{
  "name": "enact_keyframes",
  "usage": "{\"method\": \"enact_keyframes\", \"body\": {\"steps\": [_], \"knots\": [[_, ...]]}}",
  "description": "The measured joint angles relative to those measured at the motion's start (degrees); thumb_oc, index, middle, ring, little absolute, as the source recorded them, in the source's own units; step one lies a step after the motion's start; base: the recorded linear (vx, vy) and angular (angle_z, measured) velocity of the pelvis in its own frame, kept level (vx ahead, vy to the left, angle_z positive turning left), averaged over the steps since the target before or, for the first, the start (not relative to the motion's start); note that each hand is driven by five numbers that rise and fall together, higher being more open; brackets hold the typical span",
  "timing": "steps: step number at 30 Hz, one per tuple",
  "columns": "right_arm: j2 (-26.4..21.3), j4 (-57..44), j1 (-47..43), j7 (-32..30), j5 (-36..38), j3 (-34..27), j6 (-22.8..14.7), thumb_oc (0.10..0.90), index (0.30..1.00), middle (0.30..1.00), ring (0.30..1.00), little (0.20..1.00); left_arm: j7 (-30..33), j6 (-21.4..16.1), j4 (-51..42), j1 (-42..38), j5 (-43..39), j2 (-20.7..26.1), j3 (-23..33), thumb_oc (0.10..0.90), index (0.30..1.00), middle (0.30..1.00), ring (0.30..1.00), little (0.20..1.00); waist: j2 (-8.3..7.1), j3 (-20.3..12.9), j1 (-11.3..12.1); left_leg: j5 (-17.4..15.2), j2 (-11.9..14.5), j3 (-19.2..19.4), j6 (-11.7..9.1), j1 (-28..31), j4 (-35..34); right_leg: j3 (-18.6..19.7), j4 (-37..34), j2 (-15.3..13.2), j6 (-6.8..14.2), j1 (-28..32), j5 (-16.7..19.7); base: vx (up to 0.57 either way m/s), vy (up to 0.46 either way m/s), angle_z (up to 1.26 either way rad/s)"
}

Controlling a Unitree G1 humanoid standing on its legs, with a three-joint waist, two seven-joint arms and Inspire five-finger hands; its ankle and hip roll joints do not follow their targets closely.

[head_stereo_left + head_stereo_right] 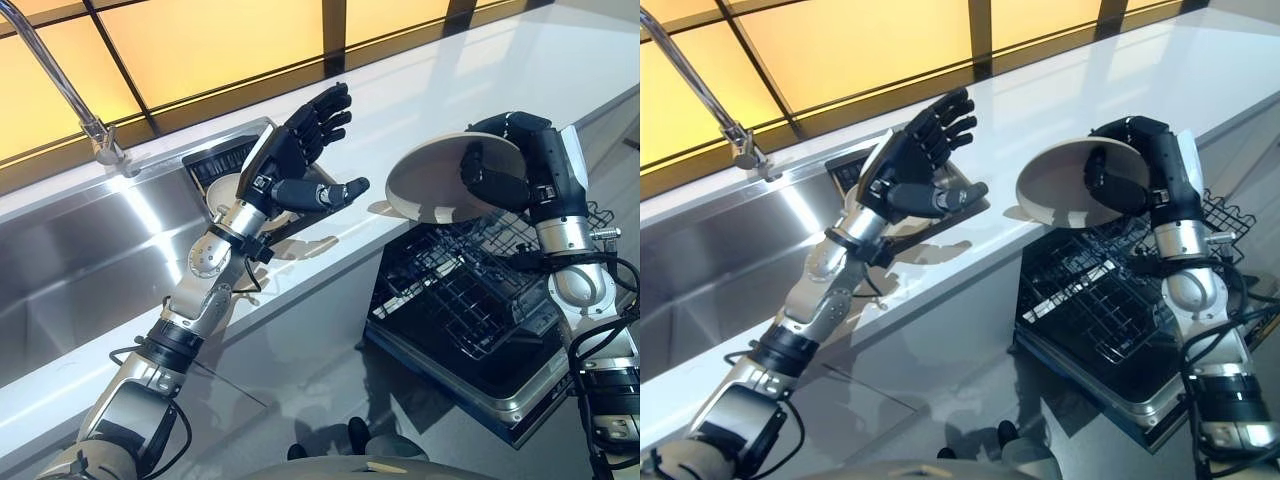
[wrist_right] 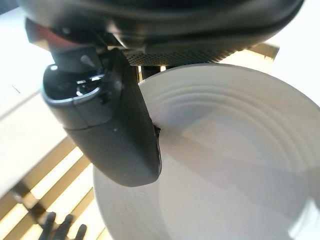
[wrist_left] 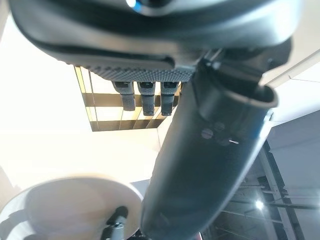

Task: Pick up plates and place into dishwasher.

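A white plate (image 1: 425, 188) hangs tilted in the air above the dishwasher's open wire rack (image 1: 465, 290). My right hand (image 1: 505, 172) is shut on its right rim; in the right wrist view the thumb (image 2: 115, 130) presses on the plate's inner face (image 2: 230, 165). My left hand (image 1: 295, 150) is raised over the counter by the sink's right end, open, fingers spread and holding nothing. The left wrist view has the left thumb (image 3: 210, 165) close up, with the plate (image 3: 65, 205) beyond it.
A steel sink (image 1: 80, 260) with a curved faucet (image 1: 60, 80) lies at the left. A dark holder (image 1: 222, 158) with a pale dish stands behind my left wrist. The white counter (image 1: 450, 90) runs across the back, and the dishwasher door (image 1: 480, 385) hangs open below it.
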Motion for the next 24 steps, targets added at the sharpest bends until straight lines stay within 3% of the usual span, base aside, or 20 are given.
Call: {"method": "enact_keyframes", "body": {"steps": [5, 9, 11, 15, 21, 24], "knots": [[-1.51, 0.15, 2.87, -5.07, -5.34, -4.2, -0.13, 0.1, 0.3, 0.3, 0.3, 0.2, 1.27, -0.01, -0.62, 1.7, -0.01, 0.45, 1.5, 0.8, 0.9, 0.9, 0.9, 0.9, 0.0, -0.01, -0.16, -0.01, 0.02, 0.17, -0.01, -0.32, 0.0, 0.17, 0.0, 0.05, -0.24, -0.42, 0.16, 0.01, 0.004, -0.01], [-4.55, 0.49, 7.57, -10.62, -13.85, -8.81, 1.21, 0.1, 0.3, 0.3, 0.3, 0.2, 3.36, -0.23, -0.62, 4.42, 0.1, 1.11, 4.15, 0.8, 0.9, 0.9, 0.9, 0.9, -0.01, 0.0, -0.23, -0.15, 0.0, 0.42, 0.03, -0.39, 0.0, 0.34, 0.0, 0.05, -0.16, -0.58, 0.1, 0.0, 0.0, -0.01], [-5.91, 1.75, 9.59, -14.2, -20.42, -10.78, 4.07, 0.1, 0.3, 0.3, 0.3, 0.2, 4.7, -0.36, -0.62, 5.93, 0.52, 2.31, 5.6, 0.8, 0.9, 0.9, 0.9, 0.9, -0.09, -0.03, -0.32, -0.39, -0.01, 0.59, 0.09, -0.35, 0.0, 0.61, 0.0, 0.05, -0.14, -0.61, 0.08, 0.0, 0.0, -0.06], [-6.65, 3.46, 12.32, -17.37, -24.96, -12.73, 7.68, 0.1, 0.3, 0.3, 0.3, 0.2, 6.28, -0.47, -0.62, 6.55, 0.7, 3.1, 6.68, 0.8, 0.9, 0.9, 0.9, 0.9, -0.12, -0.04, -0.69, -0.53, -0.07, 0.69, 0.21, -0.34, 0.0, 0.89, 0.0, 0.03, 0.16, -0.65, -0.12, 0.0, 0.0, 0.0], [-6.64, 4.22, 14.32, -16.48, -29.21, -11.68, 10.46, 0.1, 0.3, 0.3, 0.3, 0.2, 6.6, -0.48, -0.62, 6.68, 0.96, 3.08, 6.78, 0.8, 0.9, 0.9, 0.9, 0.9, -0.12, -0.06, -1.66, -0.55, -0.05, 0.94, 0.16, -0.33, 0.0, 1.14, 0.0, 0.07, 0.15, -0.72, -0.12, 0.0, -0.001, -0.02], [-6.6, 6.73, 14.3, -14.63, -31.17, -8.23, 13.99, 0.1, 0.3, 0.3, 0.3, 0.2, 6.64, -0.48, -0.62, 6.68, 2.47, 3.08, 6.64, 0.8, 0.9, 0.9, 0.9, 0.9, -0.15, -0.11, -1.57, -0.56, -0.04, 1.08, 0.15, -0.31, 0.0, 1.23, 0.0, 0.09, 0.15, -0.74, -0.11, 0.0, 0.0, 0.0]]}}
